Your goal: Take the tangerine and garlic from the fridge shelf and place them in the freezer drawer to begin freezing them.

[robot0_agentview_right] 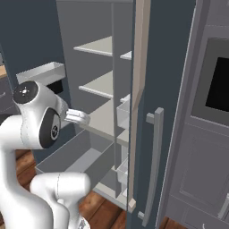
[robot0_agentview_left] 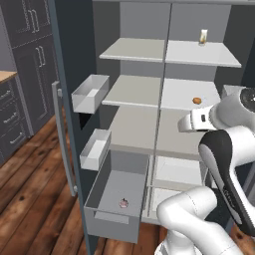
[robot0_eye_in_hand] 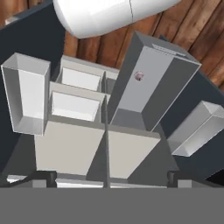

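Note:
The tangerine (robot0_agentview_left: 197, 100) sits on the right half of a fridge shelf (robot0_agentview_left: 179, 94), second from the top. The garlic (robot0_agentview_left: 123, 203) lies on the floor of the pulled-out freezer drawer (robot0_agentview_left: 112, 211), and in the hand view the garlic (robot0_eye_in_hand: 139, 76) shows toward the front of the freezer drawer (robot0_eye_in_hand: 175, 83). My gripper (robot0_eye_in_hand: 111, 178) is open with its fingertips (robot0_eye_in_hand: 52, 177) wide apart and nothing between them. Its white hand (robot0_agentview_left: 193, 121) hovers in front of the shelf below the tangerine, a little lower than the fruit.
A pale carton (robot0_agentview_left: 203, 37) stands on the top right shelf. Two door bins (robot0_agentview_left: 89, 92) (robot0_agentview_left: 95, 148) stick out on the left door above the drawer. The right fridge door (robot0_agentview_right: 147, 112) stands open beside my arm. The floor is wood.

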